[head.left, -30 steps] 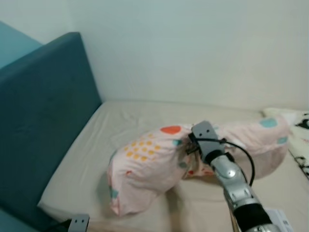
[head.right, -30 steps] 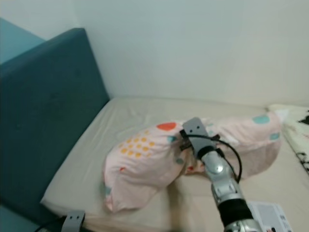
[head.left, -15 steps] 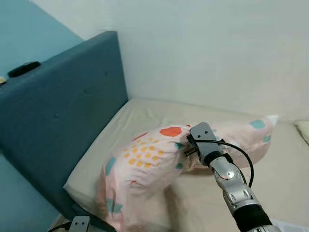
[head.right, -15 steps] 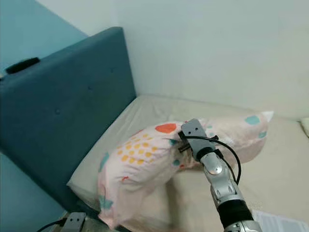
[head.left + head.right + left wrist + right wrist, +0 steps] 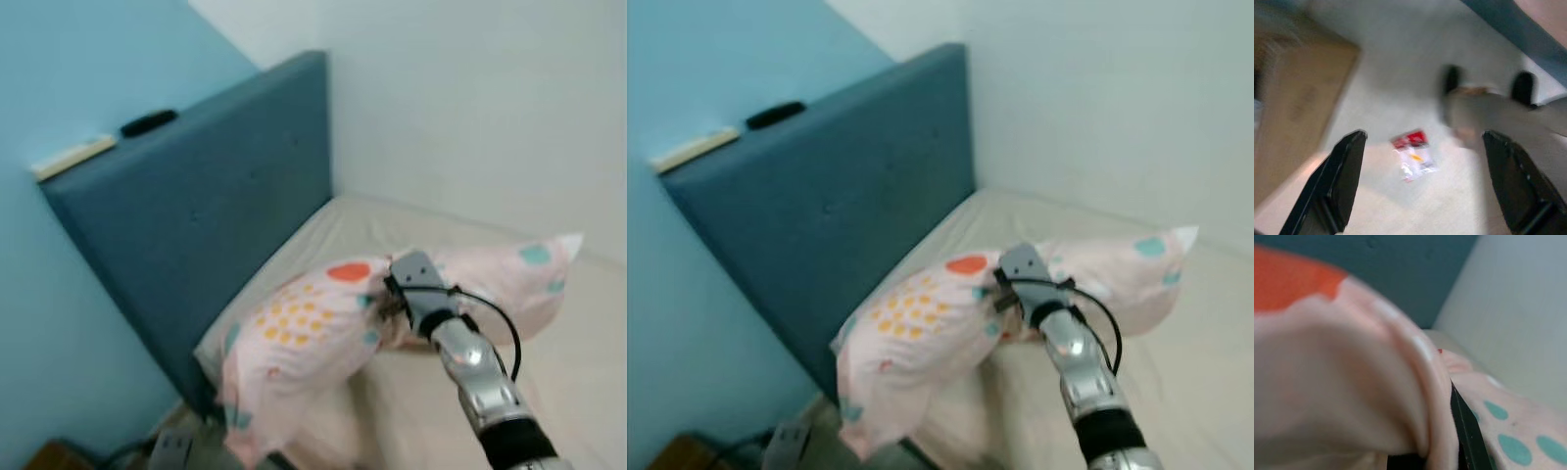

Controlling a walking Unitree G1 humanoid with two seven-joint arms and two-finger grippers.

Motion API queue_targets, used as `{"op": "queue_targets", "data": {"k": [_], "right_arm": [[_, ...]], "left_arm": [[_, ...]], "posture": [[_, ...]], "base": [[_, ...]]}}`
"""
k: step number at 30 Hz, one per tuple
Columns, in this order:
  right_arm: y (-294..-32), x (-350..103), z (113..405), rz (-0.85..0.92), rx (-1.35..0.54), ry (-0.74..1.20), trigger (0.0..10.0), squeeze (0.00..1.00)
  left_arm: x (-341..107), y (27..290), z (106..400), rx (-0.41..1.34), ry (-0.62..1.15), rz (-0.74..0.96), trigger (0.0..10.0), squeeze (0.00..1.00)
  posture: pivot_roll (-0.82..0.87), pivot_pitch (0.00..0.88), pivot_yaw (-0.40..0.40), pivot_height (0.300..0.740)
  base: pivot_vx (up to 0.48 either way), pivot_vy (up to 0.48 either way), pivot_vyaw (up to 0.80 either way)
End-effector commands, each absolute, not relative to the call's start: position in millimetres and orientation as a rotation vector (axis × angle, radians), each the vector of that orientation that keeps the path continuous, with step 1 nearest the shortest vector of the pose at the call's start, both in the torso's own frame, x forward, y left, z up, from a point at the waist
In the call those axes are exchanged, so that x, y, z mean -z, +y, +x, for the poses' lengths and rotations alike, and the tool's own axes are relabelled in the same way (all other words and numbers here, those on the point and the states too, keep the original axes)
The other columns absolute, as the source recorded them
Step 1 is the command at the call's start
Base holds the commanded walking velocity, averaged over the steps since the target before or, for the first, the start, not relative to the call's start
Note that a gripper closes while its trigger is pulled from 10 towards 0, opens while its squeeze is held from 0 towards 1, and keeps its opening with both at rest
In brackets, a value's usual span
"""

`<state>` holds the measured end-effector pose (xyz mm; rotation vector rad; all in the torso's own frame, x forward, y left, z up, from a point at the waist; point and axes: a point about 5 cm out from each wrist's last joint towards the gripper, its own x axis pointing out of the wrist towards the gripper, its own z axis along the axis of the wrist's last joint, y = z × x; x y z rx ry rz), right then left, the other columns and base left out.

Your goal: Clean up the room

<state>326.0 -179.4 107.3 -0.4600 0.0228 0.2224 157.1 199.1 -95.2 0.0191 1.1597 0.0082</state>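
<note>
A pink pillow [image 5: 304, 338] with orange dots and teal spots hangs bunched above the beige mattress [image 5: 372, 220], and its near end sags past the bed's corner. My right gripper [image 5: 389, 305] is shut on a fold of that pillow near its middle. In the right wrist view the pink fabric [image 5: 1342, 382] bulges over one black finger [image 5: 1464, 431]. My left gripper [image 5: 1424, 134] hangs open above the floor, over a red and white wrapper [image 5: 1413, 154].
A tall dark teal headboard [image 5: 216, 215] stands at the bed's left, with a black object [image 5: 149, 123] and a flat pale item [image 5: 73, 157] on top. A cardboard box [image 5: 1298, 112] sits on the floor. A blurred grey shape [image 5: 1484, 112] lies beside the wrapper.
The camera has swung left, bringing the blue wall and the headboard's top into view. The pillow, still held, has shifted toward the bed's corner, and its near end now hangs over the edge.
</note>
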Motion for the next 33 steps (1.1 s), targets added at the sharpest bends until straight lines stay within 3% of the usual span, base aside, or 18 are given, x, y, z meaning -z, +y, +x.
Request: {"op": "queue_targets", "data": {"k": [1, 25, 33], "right_arm": [[-165.5, -124.4, 330.4, -0.443, -0.248, -0.075, 10.0, 0.0], [-173.8, -128.2, 332.0, -0.456, -0.182, -0.093, 10.0, 0.0], [-172.0, -128.5, 330.3, -0.451, -0.216, -0.088, 10.0, 0.0]], "left_arm": [[96.5, 205.5, 151.5, -0.026, 1.179, 0.025, 10.0, 0.0], [96.2, 203.6, 152.7, -0.015, 1.167, 0.013, 10.0, 0.0], [95.2, 206.6, 154.5, -0.044, 1.159, 0.023, 10.0, 0.0]], "posture": [[-0.02, 0.0, -0.001, 0.74], [-0.02, 0.0, 0.001, 0.74], [-0.02, 0.0, -0.002, 0.74]], "base": [[0.0, 0.0, 0.79], [0.0, 0.0, 0.74], [0.0, -0.456, 0.19]]}}
